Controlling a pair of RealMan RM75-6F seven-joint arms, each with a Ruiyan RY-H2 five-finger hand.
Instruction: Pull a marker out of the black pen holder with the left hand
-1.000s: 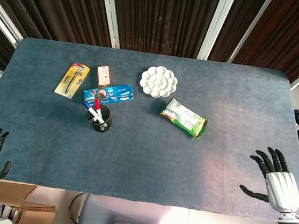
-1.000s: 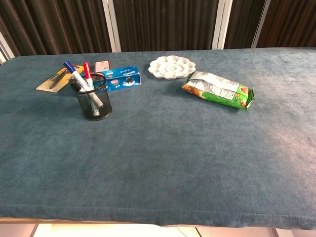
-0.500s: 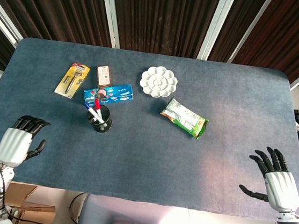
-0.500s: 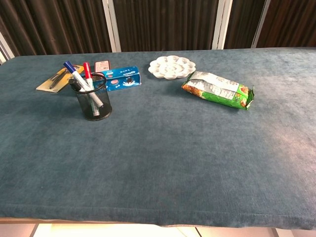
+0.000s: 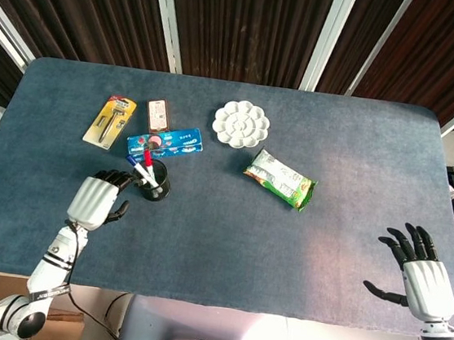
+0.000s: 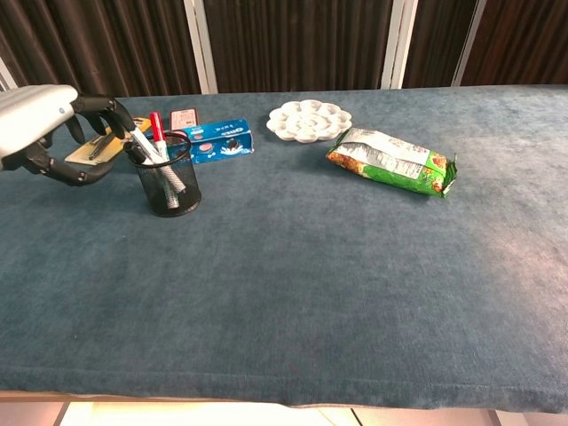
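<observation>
The black mesh pen holder (image 5: 155, 186) (image 6: 170, 188) stands on the blue table left of centre, holding a red-capped marker (image 5: 148, 159) (image 6: 157, 127) and a blue-capped one (image 5: 132, 160). My left hand (image 5: 97, 199) (image 6: 53, 124) hovers just left of the holder, fingers curled toward the marker tops, holding nothing that I can see. My right hand (image 5: 420, 274) hovers above the table's near right edge, fingers spread and empty; the chest view does not show it.
Behind the holder lie a blue box (image 5: 165, 142) (image 6: 222, 141), a small red pack (image 5: 159, 115) and a yellow carded razor (image 5: 109, 121). A white flower-shaped palette (image 5: 241, 123) (image 6: 309, 120) and a green snack bag (image 5: 280, 178) (image 6: 391, 161) lie further right.
My left hand has moved from the near left table edge up and right, arriving beside the pen holder. The right hand and the objects have stayed put.
</observation>
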